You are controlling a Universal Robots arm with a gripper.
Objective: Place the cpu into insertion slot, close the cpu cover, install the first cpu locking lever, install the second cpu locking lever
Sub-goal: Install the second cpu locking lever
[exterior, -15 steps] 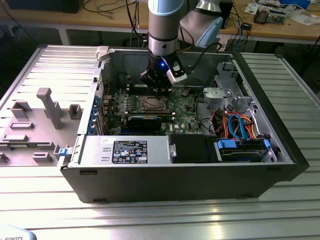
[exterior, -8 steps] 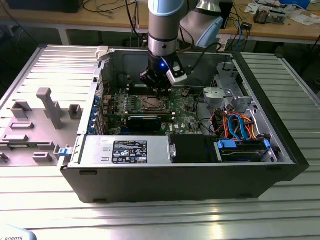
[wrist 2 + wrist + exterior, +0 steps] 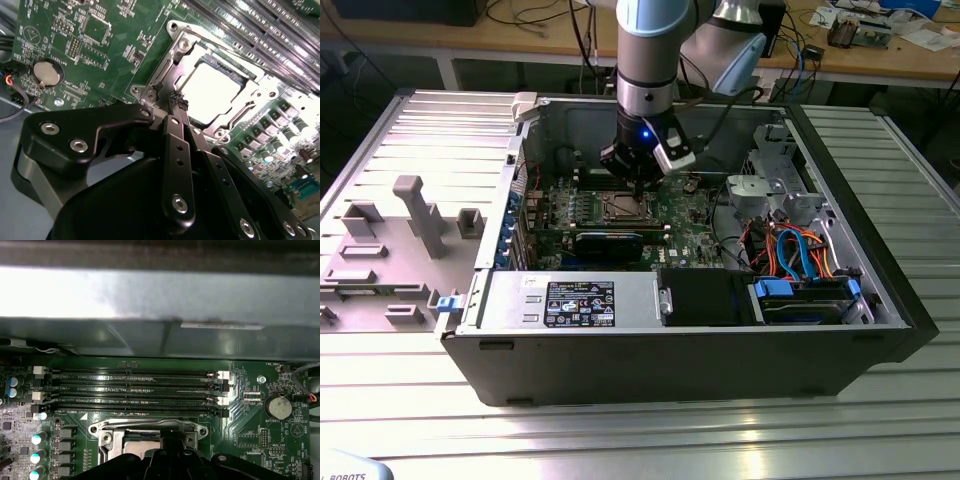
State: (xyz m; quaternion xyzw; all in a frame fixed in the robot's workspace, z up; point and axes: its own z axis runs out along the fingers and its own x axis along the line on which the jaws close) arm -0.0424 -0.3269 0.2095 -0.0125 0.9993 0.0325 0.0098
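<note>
Gripper: jaws closed together, holding nothing, tips at edge of cpu cover lowered around seated cpu.

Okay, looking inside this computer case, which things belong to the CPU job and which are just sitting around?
Part of the job:
- cpu, seated in its socket
- cpu cover, closed around the chip
- gripper, tips at the socket's edge

Just lying about:
- coin battery on the board
- memory slots
- power supply
- blue drive cables
</note>
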